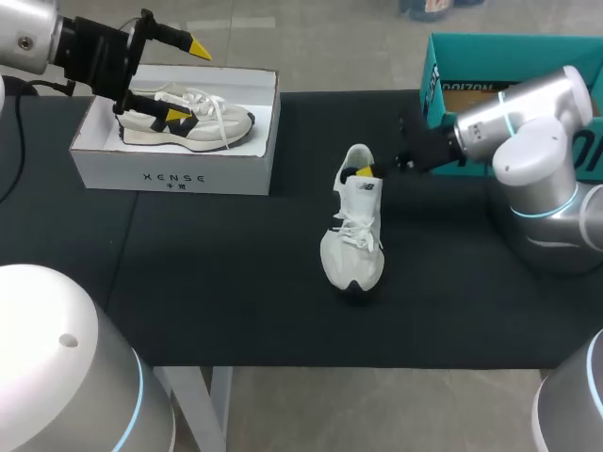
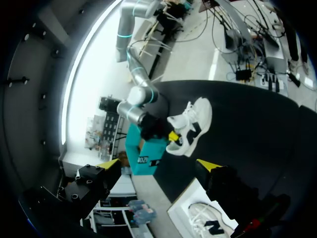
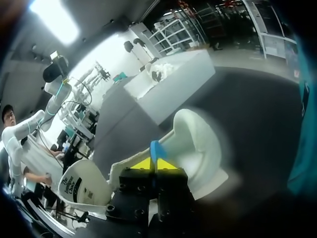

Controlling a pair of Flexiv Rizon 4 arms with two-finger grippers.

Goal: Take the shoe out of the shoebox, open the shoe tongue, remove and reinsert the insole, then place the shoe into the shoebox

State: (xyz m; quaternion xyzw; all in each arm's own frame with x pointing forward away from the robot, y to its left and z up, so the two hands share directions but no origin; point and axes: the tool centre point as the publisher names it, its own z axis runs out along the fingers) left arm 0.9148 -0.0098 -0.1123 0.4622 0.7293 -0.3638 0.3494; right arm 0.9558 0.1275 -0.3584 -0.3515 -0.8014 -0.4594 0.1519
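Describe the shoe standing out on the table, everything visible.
The shoe is a white sneaker with white laces, a dark side logo and dark toe sole. It stands upright on the black table, toe toward the near edge. The right gripper pinches a thin blue strip between its jaws at the heel opening.

**Tips Hidden, Heel Blurred, Box Cropped**

In the head view the right gripper's tips are largely hidden by the heel of the shoe (image 1: 351,247), at its twelve o'clock; only a speck of yellow is seen. In the right wrist view that heel is blurred, and what the thin blue strip (image 3: 154,148) pinched between the tips is cannot be told. The teal box (image 1: 471,66), at the shoe's two o'clock, is cut off by the edge. In the left wrist view the second shoe (image 2: 210,224) is cut off by the black rim.
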